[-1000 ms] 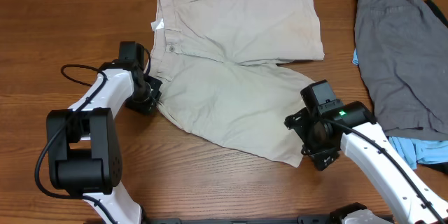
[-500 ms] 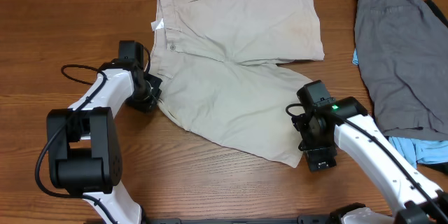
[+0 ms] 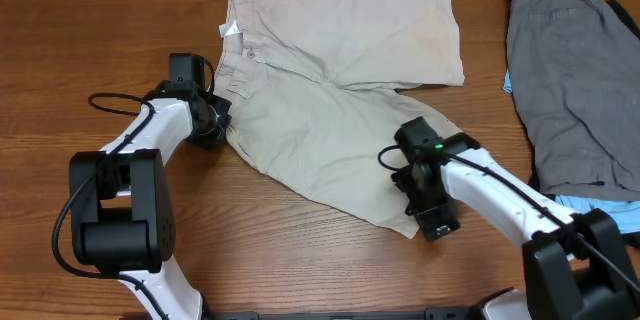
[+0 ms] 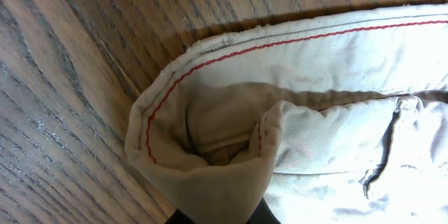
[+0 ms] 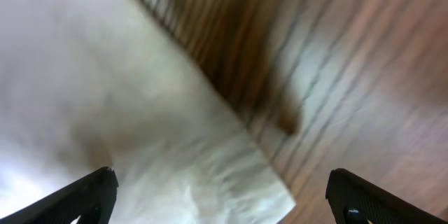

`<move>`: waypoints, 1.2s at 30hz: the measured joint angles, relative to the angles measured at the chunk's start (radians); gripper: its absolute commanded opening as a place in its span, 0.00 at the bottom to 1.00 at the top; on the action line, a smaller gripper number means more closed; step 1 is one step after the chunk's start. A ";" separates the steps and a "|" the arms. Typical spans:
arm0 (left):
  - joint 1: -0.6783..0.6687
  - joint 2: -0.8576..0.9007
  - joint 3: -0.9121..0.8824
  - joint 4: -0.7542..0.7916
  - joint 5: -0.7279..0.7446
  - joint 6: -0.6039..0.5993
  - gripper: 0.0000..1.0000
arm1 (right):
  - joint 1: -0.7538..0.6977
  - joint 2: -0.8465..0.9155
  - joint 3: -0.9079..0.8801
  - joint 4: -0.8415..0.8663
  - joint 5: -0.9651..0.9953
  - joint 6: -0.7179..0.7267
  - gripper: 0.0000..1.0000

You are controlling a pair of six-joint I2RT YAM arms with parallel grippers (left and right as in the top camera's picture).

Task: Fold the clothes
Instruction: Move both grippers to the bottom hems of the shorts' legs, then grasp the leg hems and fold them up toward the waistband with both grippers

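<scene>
On the right edge of the frame we've got a dark grey garment (image 3: 570, 80) lying over a light blue garment (image 3: 605, 218), right beside the right arm. The light beige cotton shorts (image 3: 340, 80) are spread out at upper centre of the wooden tabletop (image 3: 80, 50). The left arm bends in from the lower left, and the left tool (image 3: 213, 130) is clamped on the shorts' waistband edge. The right tool (image 3: 432, 220) hangs over the lower leg hem, fingers (image 5: 84, 196) wide apart.
</scene>
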 measured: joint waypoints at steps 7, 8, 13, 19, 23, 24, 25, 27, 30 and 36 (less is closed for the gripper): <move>0.000 0.000 0.000 0.000 0.000 -0.006 0.04 | 0.027 0.033 -0.020 -0.021 -0.023 -0.017 0.95; 0.000 0.000 0.000 0.000 0.000 -0.006 0.04 | 0.029 0.033 -0.029 -0.014 -0.029 -0.017 0.95; 0.000 0.000 0.000 0.000 0.000 -0.010 0.04 | 0.037 0.012 -0.057 0.031 -0.039 -0.029 0.82; 0.000 0.000 0.000 -0.001 0.000 -0.010 0.04 | 0.046 0.013 -0.068 0.117 -0.074 -0.146 0.04; 0.000 0.000 0.000 -0.009 0.000 -0.009 0.04 | 0.049 0.013 -0.069 0.118 -0.078 -0.195 0.04; 0.000 0.000 0.000 -0.010 0.000 -0.001 0.04 | 0.046 0.013 -0.069 0.115 -0.077 -0.201 0.04; 0.000 0.000 0.000 -0.011 0.000 0.008 0.04 | 0.040 0.013 -0.069 0.104 -0.075 -0.208 0.04; 0.000 0.000 0.002 -0.014 0.003 0.057 0.04 | 0.010 0.013 -0.069 0.076 -0.070 -0.230 0.04; 0.006 0.000 0.006 -0.039 0.039 0.196 0.04 | -0.100 0.002 -0.061 0.054 -0.071 -0.320 0.04; 0.033 -0.005 0.025 -0.168 0.126 0.435 0.04 | -0.320 -0.105 0.048 0.015 -0.109 -0.537 0.04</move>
